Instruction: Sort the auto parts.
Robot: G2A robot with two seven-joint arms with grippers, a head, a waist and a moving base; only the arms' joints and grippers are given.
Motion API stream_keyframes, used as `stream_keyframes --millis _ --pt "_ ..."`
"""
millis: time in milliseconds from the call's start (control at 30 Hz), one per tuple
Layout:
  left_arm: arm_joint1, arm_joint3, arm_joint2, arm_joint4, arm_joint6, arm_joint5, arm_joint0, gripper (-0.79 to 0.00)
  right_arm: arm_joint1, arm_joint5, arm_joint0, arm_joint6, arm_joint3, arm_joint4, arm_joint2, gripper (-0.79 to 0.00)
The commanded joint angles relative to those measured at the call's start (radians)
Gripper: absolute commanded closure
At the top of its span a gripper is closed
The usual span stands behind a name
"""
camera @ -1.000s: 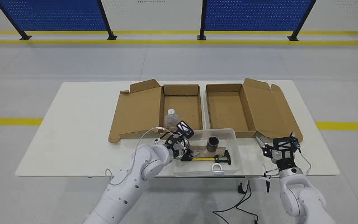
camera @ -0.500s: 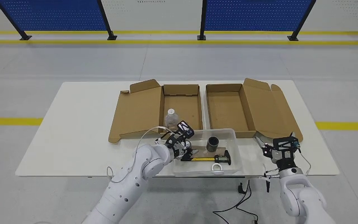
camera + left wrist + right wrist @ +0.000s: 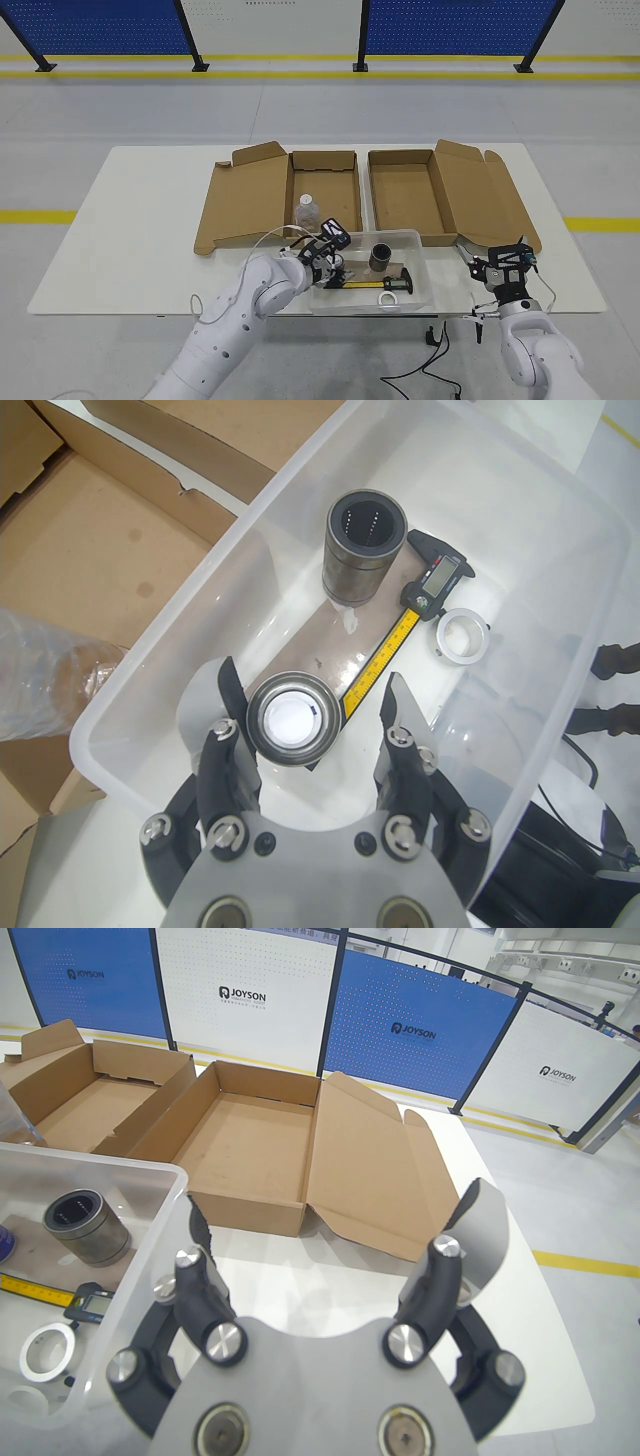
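My left gripper (image 3: 312,696) hangs open inside the clear plastic bin (image 3: 550,560), straddling a blue can that rests against one finger (image 3: 231,690). In the top view this left gripper (image 3: 328,266) is at the bin's left end. Farther along the bin stand an upright dark cylindrical bushing (image 3: 362,550), a digital caliper (image 3: 435,580) with a yellow scale, and an aluminium ring (image 3: 462,636). My right gripper (image 3: 340,1213) is open and holds nothing, over the table just right of the bin (image 3: 100,1159); in the top view the right gripper (image 3: 505,265) is near the table's front right.
Two open cardboard boxes lie behind the bin, the left box (image 3: 325,195) and the right box (image 3: 405,200), flaps spread outward. A clear plastic bottle (image 3: 307,212) sits at the left box's front. Bare table (image 3: 140,230) stretches on the left.
My left gripper has shifted slightly to the right inside the bin. The right arm has stayed where it was.
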Motion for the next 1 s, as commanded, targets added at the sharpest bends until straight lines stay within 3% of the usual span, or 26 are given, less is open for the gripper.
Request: stream_keyframes --millis 0,67,400,433,467,500,533,967 --pt "0.000 0.003 0.003 -0.003 -0.001 0.001 -0.003 -0.493 0.000 0.000 0.000 0.000 0.000 0.000 0.000 -0.785" --pt "-0.001 0.011 0.006 -0.004 0.000 0.001 -0.006 -0.397 0.000 0.000 0.000 0.000 0.000 0.000 0.000 -0.785" --pt "-0.001 0.037 0.016 -0.012 0.014 0.004 -0.018 -0.252 0.000 0.000 0.000 0.000 0.000 0.000 0.000 -0.785" --pt "-0.001 0.038 0.016 -0.012 0.015 0.005 -0.017 -0.209 0.000 0.000 0.000 0.000 0.000 0.000 0.000 -0.785" --pt "0.000 0.037 0.016 -0.011 0.016 0.006 -0.017 -0.086 0.000 0.000 0.000 0.000 0.000 0.000 0.000 -0.785" --pt "0.000 0.035 0.015 -0.010 0.018 0.007 -0.016 -0.018 0.000 0.000 0.000 0.000 0.000 0.000 0.000 -0.785" --pt "0.001 0.032 0.013 -0.008 0.021 0.008 -0.014 0.000 0.000 0.000 0.000 0.000 0.000 0.000 0.000 -0.785" --pt "0.017 -0.106 -0.031 -0.036 0.039 -0.013 0.025 0.000 0.000 0.000 0.000 0.000 0.000 0.000 0.000 -0.785"
